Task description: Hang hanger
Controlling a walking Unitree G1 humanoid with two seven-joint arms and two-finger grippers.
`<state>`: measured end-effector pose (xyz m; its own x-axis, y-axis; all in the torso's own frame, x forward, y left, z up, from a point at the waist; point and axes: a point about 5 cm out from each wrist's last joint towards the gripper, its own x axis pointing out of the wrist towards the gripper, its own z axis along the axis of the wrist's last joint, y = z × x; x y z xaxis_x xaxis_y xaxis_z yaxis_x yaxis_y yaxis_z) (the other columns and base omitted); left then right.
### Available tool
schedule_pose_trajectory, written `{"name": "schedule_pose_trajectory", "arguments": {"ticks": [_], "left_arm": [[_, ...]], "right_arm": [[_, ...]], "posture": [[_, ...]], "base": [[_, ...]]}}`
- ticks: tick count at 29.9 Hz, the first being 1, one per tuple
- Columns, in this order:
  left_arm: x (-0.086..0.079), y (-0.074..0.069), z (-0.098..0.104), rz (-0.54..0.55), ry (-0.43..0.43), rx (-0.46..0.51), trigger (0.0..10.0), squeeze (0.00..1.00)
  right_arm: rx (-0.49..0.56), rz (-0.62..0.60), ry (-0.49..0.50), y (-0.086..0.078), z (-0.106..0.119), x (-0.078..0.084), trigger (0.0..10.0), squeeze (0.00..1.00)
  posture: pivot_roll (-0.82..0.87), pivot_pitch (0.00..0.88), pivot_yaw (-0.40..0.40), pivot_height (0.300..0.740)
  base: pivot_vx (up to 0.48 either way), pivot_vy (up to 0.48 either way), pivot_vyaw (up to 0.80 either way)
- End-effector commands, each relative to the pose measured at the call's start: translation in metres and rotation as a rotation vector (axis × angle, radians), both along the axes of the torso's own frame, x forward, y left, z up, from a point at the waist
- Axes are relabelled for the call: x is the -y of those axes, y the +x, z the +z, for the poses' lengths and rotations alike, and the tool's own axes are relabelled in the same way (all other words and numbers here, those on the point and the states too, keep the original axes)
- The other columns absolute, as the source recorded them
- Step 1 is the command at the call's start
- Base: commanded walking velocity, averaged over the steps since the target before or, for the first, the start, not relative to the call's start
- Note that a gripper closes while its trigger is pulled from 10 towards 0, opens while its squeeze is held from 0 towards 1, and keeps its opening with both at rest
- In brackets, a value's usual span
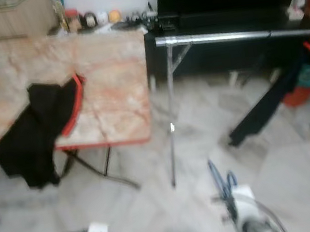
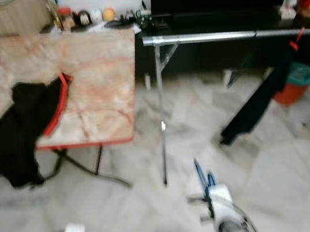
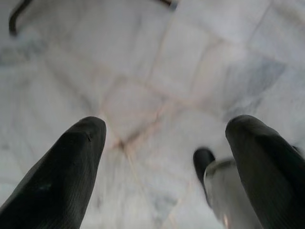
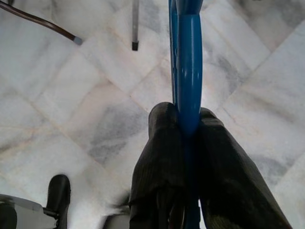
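Lower right of the head view: the right gripper (image 4: 183, 126) is clamped on a blue hanger (image 1: 218, 181), held low over the marble floor (image 1: 278, 156). Lower left: the left gripper (image 3: 164, 138) hangs spread wide, holding nothing. Upper right: a silver rail (image 1: 219, 37). Upper left: a black garment (image 1: 29, 135) on a table (image 1: 115, 87).

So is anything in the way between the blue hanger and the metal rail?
Nothing visible blocks it. The right pincer holds the blue hanger low over the floor, and the rail is ahead with bare tiles between. A dark garment hangs further right on the rail.
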<state>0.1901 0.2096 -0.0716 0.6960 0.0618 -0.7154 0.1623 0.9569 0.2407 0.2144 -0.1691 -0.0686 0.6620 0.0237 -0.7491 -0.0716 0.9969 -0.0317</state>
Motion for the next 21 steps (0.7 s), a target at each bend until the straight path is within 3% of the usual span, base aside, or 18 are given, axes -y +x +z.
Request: {"name": "schedule_pose_trajectory", "arguments": {"ticks": [1, 4, 7, 12, 13, 14, 15, 16, 17, 21], "left_arm": [[0.008, 0.012, 0.007, -0.068, -0.003, 0.059, 10.0, 0.00], [0.010, 0.018, 0.011, -0.110, 0.001, 0.090, 10.0, 0.00], [0.017, 0.029, 0.023, -0.246, 0.013, 0.177, 10.0, 0.00], [0.018, 0.041, 0.039, -0.326, 0.005, 0.296, 10.0, 0.00], [0.019, 0.047, 0.049, -0.358, -0.013, 0.351, 10.0, 0.00], [0.019, 0.047, 0.049, -0.358, -0.013, 0.351, 10.0, 0.00], [0.020, 0.053, 0.057, -0.397, -0.021, 0.394, 10.0, 0.00], [0.020, 0.053, 0.057, -0.397, -0.021, 0.394, 10.0, 0.00], [0.024, 0.061, 0.069, -0.479, -0.002, 0.439, 10.0, 0.00], [0.033, 0.073, 0.092, -0.616, 0.005, 0.526, 10.0, 0.00]], "right_arm": [[-0.018, 0.023, -0.018, -0.002, 0.000, 0.009, 10.0, 0.00], [-0.040, 0.084, -0.022, -0.002, -0.001, 0.008, 10.0, 0.00], [-0.089, 0.204, -0.063, -0.004, -0.002, 0.007, 10.0, 0.00], [-0.069, 0.316, -0.084, -0.001, 0.000, 0.004, 10.0, 0.00], [0.054, 0.416, -0.031, 0.038, 0.028, -0.003, 10.0, 0.00], [0.054, 0.416, -0.031, 0.038, 0.028, -0.003, 10.0, 0.00], [0.140, 0.529, -0.003, 0.065, 0.053, -0.010, 10.0, 0.00], [0.140, 0.529, -0.003, 0.065, 0.053, -0.010, 10.0, 0.00], [0.177, 0.687, 0.008, 0.078, 0.070, -0.016, 10.0, 0.00], [0.173, 0.881, 0.006, 0.090, 0.093, -0.012, 10.0, 0.00]], "posture": [[0.05, 0.000, -0.052, 0.740], [0.05, 0.000, -0.056, 0.740], [0.05, 0.000, -0.058, 0.740], [0.05, 0.000, -0.057, 0.740], [0.05, 0.000, -0.053, 0.740], [0.05, 0.000, -0.053, 0.740], [0.04, 0.000, -0.050, 0.740], [0.04, 0.000, -0.050, 0.740], [0.05, 0.000, -0.048, 0.740], [0.04, 0.000, -0.044, 0.740]], "base": [[0.000, 0.000, 0.00], [0.000, 0.000, 0.00], [0.000, 0.000, 0.00], [0.000, 0.000, 0.00], [0.000, 0.000, 0.00], [0.000, 0.000, 0.00], [0.000, 0.000, 0.00], [0.000, 0.000, 0.00], [0.000, 0.000, 0.00], [0.000, 0.000, 0.00]]}}
